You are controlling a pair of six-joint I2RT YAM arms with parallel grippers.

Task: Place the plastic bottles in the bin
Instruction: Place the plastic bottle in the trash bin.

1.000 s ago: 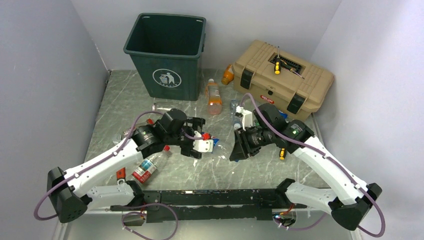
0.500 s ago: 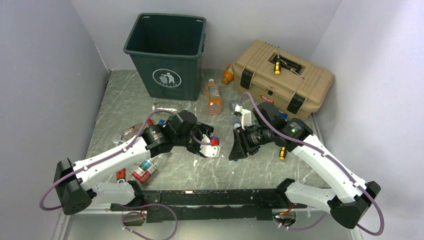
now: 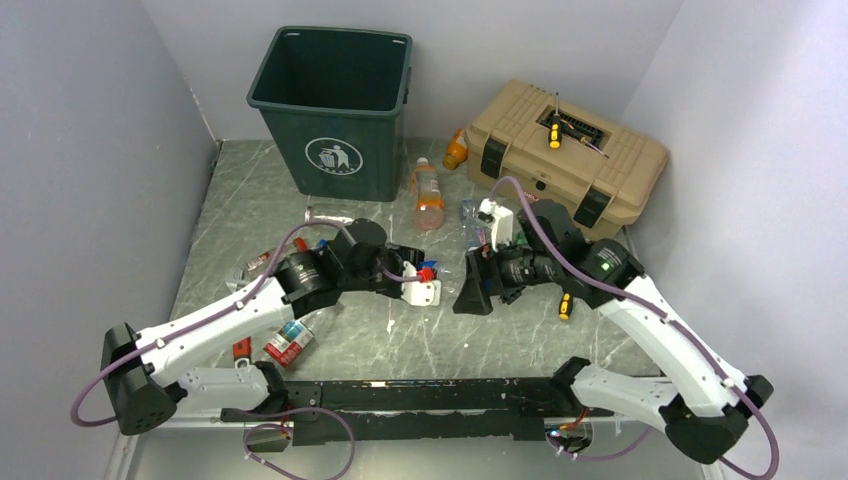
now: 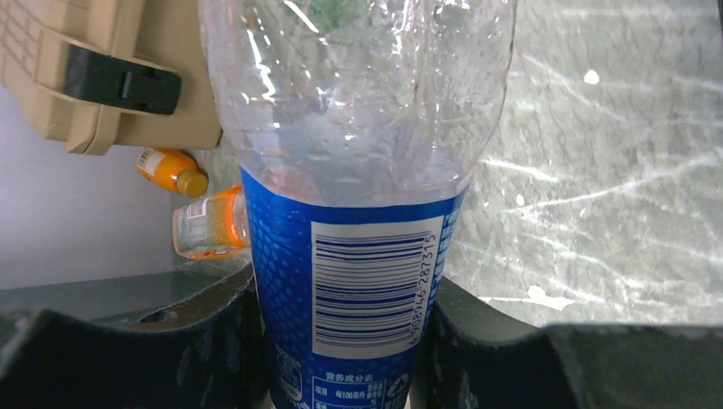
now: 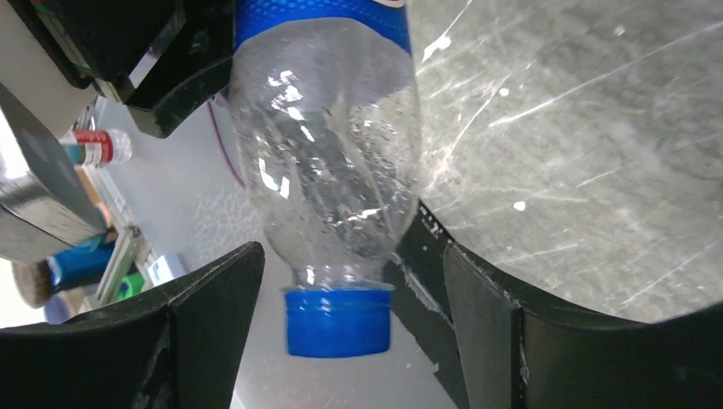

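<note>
bin (image 3: 290,130) upright at back left, well apart from both arms. left gripper (image 4: 349,341) closed on clear bottle (image 4: 358,170) at its blue label, mid-table. right gripper (image 5: 341,324) jaws wide apart either side of the neck (no contact visible), blue cap (image 5: 337,322) between them

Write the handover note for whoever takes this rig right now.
Left gripper: shut on the blue-labelled clear bottle.
Right gripper: open, jaws either side of that bottle's blue cap, not gripping.
Bin: back left, no bottle visible inside.
Lying loose: orange bottle, small orange bottle by the toolbox, red-labelled bottle front left, and others.
To do: drop the held bottle in the bin, then the rest.
</note>
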